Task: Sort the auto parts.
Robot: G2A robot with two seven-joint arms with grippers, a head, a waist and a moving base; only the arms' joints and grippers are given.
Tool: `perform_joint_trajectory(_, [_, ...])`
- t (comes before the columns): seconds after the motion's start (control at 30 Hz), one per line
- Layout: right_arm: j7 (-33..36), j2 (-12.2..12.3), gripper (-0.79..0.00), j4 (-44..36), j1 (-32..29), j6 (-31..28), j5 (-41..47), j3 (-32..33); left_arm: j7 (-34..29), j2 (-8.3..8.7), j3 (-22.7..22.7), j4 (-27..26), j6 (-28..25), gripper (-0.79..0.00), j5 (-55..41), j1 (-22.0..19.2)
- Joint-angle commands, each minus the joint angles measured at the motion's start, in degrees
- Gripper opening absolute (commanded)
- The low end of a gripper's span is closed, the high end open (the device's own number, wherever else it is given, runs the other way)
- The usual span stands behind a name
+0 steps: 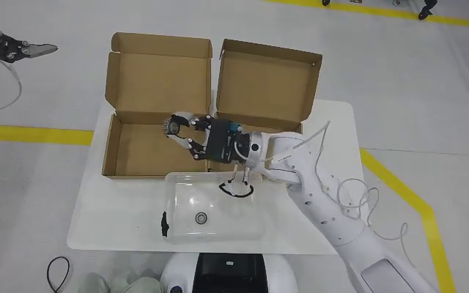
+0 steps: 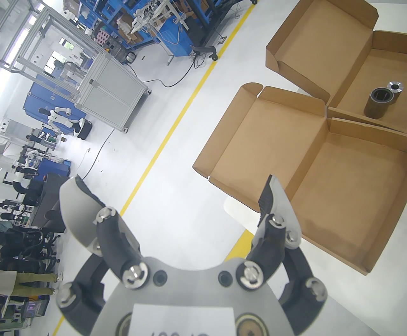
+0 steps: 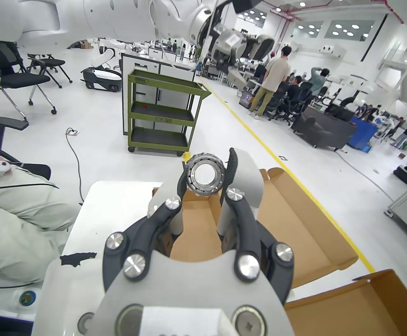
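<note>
**Robotics laboratory in an industrial hall.** The setting is shown by a white sealed floor (image 1: 410,66) marked with yellow lines (image 1: 44,135), a green three-shelf cart (image 3: 160,117), blue workbenches (image 2: 178,28), an aluminium-framed enclosure (image 2: 105,82), another white wheeled robot (image 3: 101,73), wheeled office chairs (image 3: 19,79) and ceiling lights (image 3: 345,30).

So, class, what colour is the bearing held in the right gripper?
The bearing is silvery metallic grey, seen best in the right wrist view.
</note>
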Motion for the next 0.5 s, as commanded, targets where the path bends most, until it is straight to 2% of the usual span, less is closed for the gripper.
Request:
perform_joint_trajectory(0.0, [-0.66, -0.16, -0.785, 2.38, -0.44, 0.24, -0.75, -1.02, 0.0, 0.0, 0.0, 0.0, 0.0, 0.0, 0.0, 0.0])
perform_joint_trajectory(0.1, [0.32, -0.51, -0.785, 5.27, -1.01, 2.37, -2.22, -2.71, 0.0, 0.0, 0.0, 0.0, 0.0, 0.0, 0.0, 0.0])
perform_joint_trajectory(0.33, [12.57, -2.68, -0.785, 9.6, 1.44, 9.28, -3.72, -8.8, 0.0, 0.0, 0.0, 0.0, 0.0, 0.0, 0.0, 0.0])
perform_joint_trajectory(0.47, [16.8, -4.54, -0.785, 14.09, 4.15, 11.61, -2.32, -11.98, 0.0, 0.0, 0.0, 0.0, 0.0, 0.0, 0.0, 0.0])
